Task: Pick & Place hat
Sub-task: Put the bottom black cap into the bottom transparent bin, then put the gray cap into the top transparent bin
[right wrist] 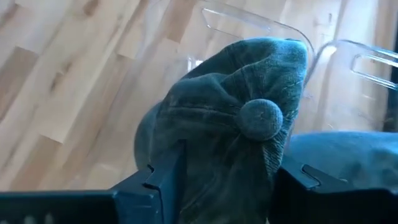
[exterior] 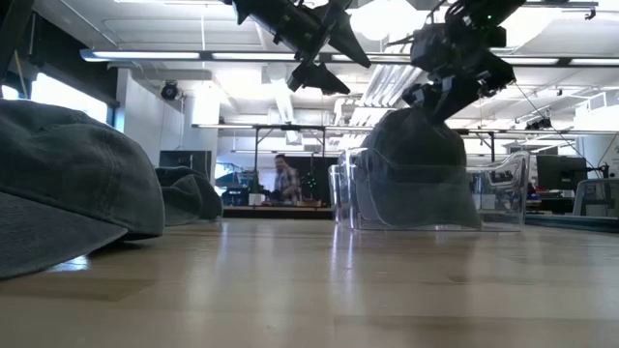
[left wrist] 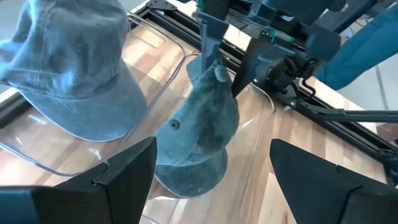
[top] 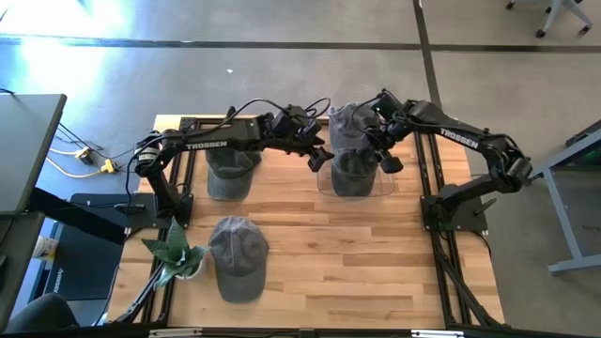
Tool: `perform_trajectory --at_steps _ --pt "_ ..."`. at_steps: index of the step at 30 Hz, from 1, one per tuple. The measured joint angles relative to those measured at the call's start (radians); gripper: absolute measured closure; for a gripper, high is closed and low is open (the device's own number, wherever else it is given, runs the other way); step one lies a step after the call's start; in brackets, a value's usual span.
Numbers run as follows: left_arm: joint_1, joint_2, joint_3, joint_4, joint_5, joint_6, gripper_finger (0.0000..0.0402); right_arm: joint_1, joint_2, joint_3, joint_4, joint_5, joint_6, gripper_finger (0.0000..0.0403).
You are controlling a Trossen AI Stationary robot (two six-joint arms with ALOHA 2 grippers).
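hat (right wrist: 236, 149): grey cap, crown bunched between right gripper (right wrist: 227, 177) fingers, hanging into the clear bin (exterior: 503, 198) just below them
right gripper: around crown by the top button, fingers part-spread, fabric between them
left gripper (left wrist: 211, 171): wide open, empty, just beside
handling: looks soft, light, floppy; pinch crown, brim droops
writing: "TROSSEN" on both arms

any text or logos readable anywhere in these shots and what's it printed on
"TROSSEN" in white letters on the left arm, high view.
"TROSSEN" in white letters on the right arm, high view.
No other text can be read: the grey hats show no lettering, and the screens in the room behind the table in the low view are too blurred to read.
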Motion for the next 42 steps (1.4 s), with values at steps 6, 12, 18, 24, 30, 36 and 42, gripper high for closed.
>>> perform_trajectory --at_steps 6,12,18,24,30,36,42 --pt "0.000 0.000 0.000 0.000 0.033 -0.002 0.0095 -0.018 -0.026 0.000 -0.008 0.028 0.056 0.0193" --pt "0.000 0.000 0.000 -0.001 0.077 -0.005 0.0095 -0.019 -0.083 0.000 -0.026 0.030 0.106 0.0160" --pt "0.000 0.000 0.001 -0.002 0.103 -0.004 0.0095 -0.063 -0.127 0.000 -0.004 -0.032 0.203 0.0163" --pt "0.000 -0.006 0.001 -0.033 0.103 -0.004 0.0095 -0.101 -0.123 0.001 0.105 -0.058 0.364 0.0166" --pt "0.002 -0.045 0.001 -0.158 0.081 -0.099 0.0095 -0.100 -0.123 0.001 0.267 -0.037 0.637 0.0167" --pt "0.008 -0.125 -0.002 -0.452 0.025 -0.195 0.0095 -0.032 -0.123 0.001 0.316 0.008 0.787 0.0167" --pt "0.007 -0.200 0.000 -0.794 -0.036 -0.251 0.0095 0.137 -0.123 0.001 0.372 0.022 0.869 0.0167"
